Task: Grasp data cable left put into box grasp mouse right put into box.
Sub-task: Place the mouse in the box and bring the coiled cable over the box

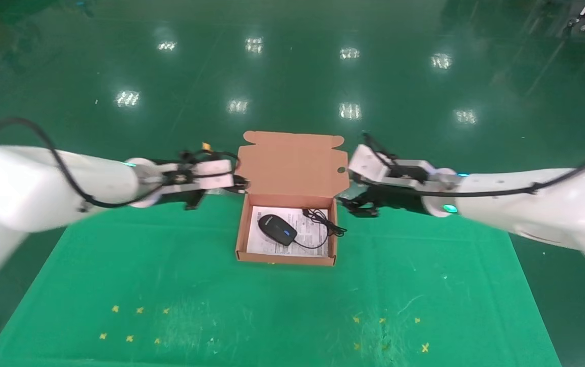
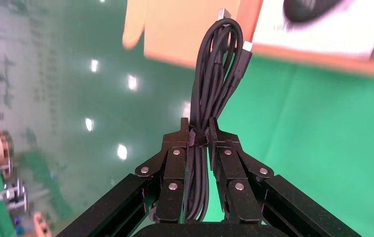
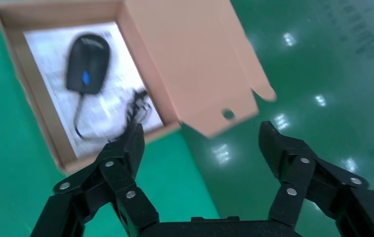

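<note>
The cable (image 2: 213,94), a black bundle, hangs clamped between the left gripper (image 2: 199,137) fingers, just off the box (image 1: 242,224) at its 10 o'clock; the mouse (image 1: 277,229) already lies inside on the white sheet (image 1: 313,239), cord piled toward 2 o'clock; so the cable step looks in hand, and the next move likely calls for carrying it over the left wall and lowering; the upright lid (image 1: 292,163) blocks 12 o'clock; the right gripper (image 3: 202,143) hovers at 2 o'clock, fingers apart, empty.
</note>
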You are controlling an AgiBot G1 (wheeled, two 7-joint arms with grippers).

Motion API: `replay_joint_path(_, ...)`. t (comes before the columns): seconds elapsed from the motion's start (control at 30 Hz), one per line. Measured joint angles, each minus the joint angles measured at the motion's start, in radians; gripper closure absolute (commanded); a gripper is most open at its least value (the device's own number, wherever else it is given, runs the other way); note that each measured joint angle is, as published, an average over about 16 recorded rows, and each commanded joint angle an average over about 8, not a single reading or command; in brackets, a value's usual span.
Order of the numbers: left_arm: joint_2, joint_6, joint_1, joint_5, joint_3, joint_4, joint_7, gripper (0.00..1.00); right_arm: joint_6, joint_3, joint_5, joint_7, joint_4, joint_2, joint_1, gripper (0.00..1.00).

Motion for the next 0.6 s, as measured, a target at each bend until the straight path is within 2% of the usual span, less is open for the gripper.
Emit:
replay_joint_path(0.33, 0.152, -0.173, 0.031, -0.103, -0.004, 0.206, 0.118, 1.0, 0.03, -0.033, -0.065, 0.122, 0.211, 0.185, 0.002, 0.0)
replay_joint_path(0.6, 0.209, -0.242, 0.04, -0.24, 0.02, 0.293, 0.202, 1.0, 0.062, -0.069, -0.139, 0.247, 0.353, 0.285, 0.007, 0.0)
